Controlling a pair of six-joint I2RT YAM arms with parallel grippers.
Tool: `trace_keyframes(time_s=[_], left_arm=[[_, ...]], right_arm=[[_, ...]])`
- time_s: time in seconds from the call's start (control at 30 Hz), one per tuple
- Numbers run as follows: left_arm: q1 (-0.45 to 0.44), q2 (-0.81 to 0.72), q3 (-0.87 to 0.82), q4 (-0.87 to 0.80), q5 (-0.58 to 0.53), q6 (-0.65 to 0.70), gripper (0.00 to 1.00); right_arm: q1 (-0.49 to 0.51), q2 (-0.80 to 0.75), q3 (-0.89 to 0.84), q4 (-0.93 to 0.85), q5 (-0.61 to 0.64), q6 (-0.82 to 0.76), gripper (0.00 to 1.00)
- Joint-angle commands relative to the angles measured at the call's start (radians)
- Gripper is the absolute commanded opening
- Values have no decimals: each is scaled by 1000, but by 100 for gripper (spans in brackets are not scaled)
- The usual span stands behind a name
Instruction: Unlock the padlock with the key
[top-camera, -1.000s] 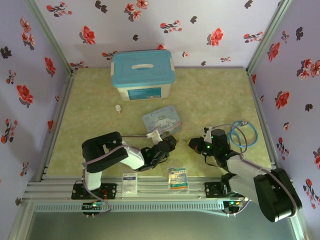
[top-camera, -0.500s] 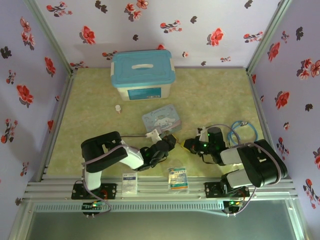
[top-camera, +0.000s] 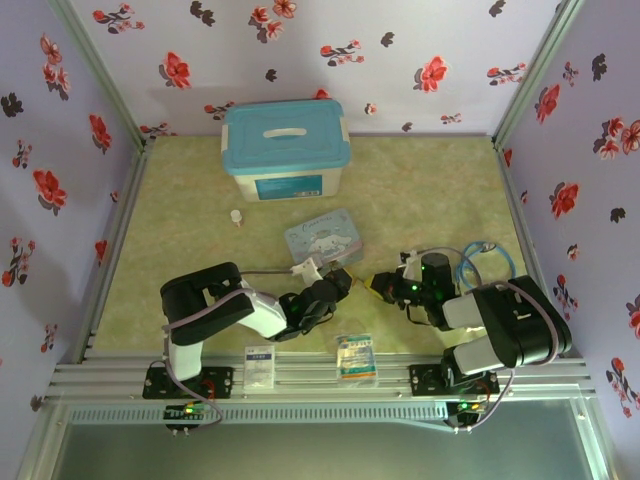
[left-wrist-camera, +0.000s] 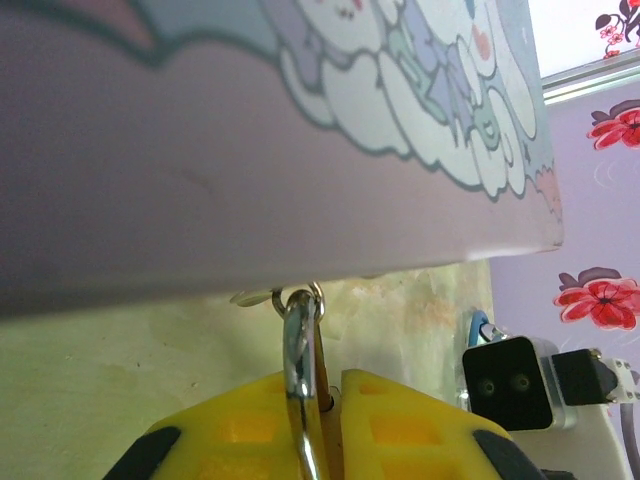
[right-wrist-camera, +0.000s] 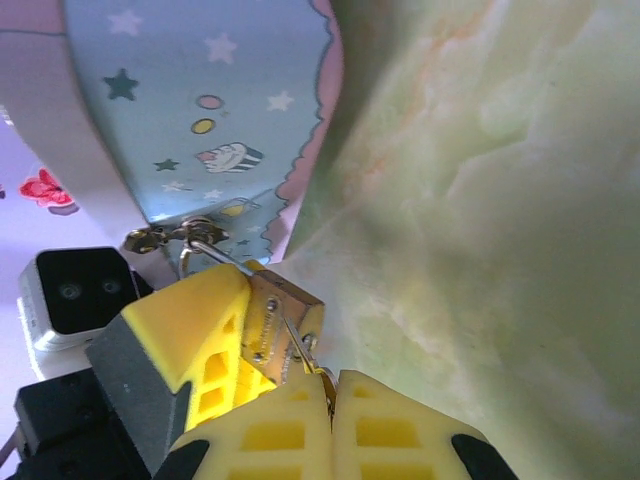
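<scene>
Update on the lock job: over the last second the right hand (top-camera: 374, 285) has slid left and its arm has folded in away from the near rail, so the gap to the left hand (top-camera: 343, 281) is basically gone. The left one hasn't budged; it's clamped narrow on the padlock (right-wrist-camera: 283, 318), which sits mid-counter just near of the cartoon tin (top-camera: 325, 238), and its shackle looks hooked through a small clasp on the tin's side. The right hand is pinched fully shut on what I take to be the key (right-wrist-camera: 322, 380), a thin sliver poking out between the yellow pads, right up against the brass body. Can't tell whether the tip is actually in the keyhole or just resting beside it. My read: the approach is done and what's left is seating the key and twisting it, so wrist work and not much travel. Room is tight. The tin's wall sits just beyond both hands, and the two sets of yellow pads are almost touching each other. On the near side there are two packets (top-camera: 354, 357) by the rail, and a blue cable coil (top-camera: 490, 262) lies right of the right arm. The open counter (top-camera: 420, 190) is far, on both sides of the blue storage box (top-camera: 285, 148).
</scene>
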Motion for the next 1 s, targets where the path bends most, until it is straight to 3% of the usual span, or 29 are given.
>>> trace_keyframes(time_s=[0.0,0.2,0.57,0.97], left_arm=[[6,-2,-4,30,33,-47,0],[6,-11,-5,25,32,-40,0],[29,-27,-30,31,29,-40,0],[31,2,-25,60,45,-70,0]], right_arm=[[-5,20,-5,58,-27,16,0],[-1,60,-17,101,-35,31,0],[19,-11,4,-71,0,-49,0],[35,7,9,-39,2,-40,0]])
